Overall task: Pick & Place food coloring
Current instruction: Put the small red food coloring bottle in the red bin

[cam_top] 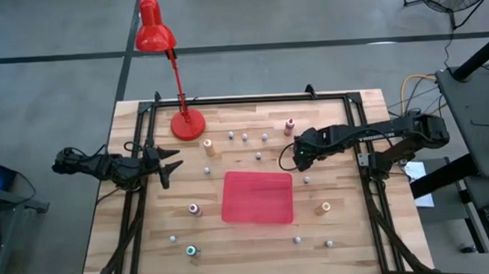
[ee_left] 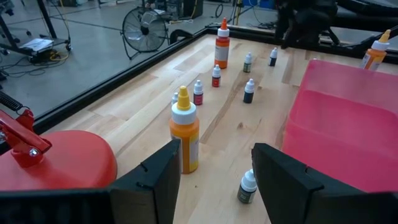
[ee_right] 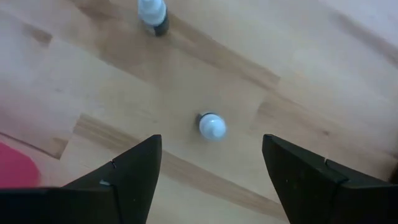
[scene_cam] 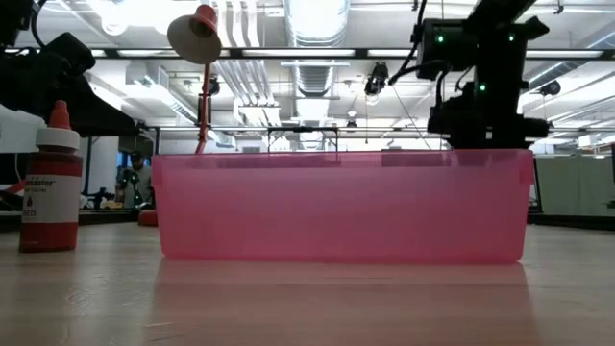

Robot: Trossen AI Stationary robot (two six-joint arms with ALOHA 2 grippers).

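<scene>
Right hand (ee_right: 211, 168) hovers wide open over a small white-capped bottle (ee_right: 211, 125) at right centre of the bench (cam_top: 150, 240); left hand (ee_left: 214, 177) waits open at left, empty

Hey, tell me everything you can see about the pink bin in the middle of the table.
The pink bin is a shallow rectangular tray of translucent pink plastic with rounded corners and low upright walls. It sits flat and upright on the wooden table, near its middle, open side up. It looks empty. No bottle and neither gripper touches it.

Wooden table (cam_top: 150, 240), pink bin (cam_top: 257, 197), scattered food coloring bottles (cam_top: 208, 144), red lamp (cam_top: 187, 124)
</scene>
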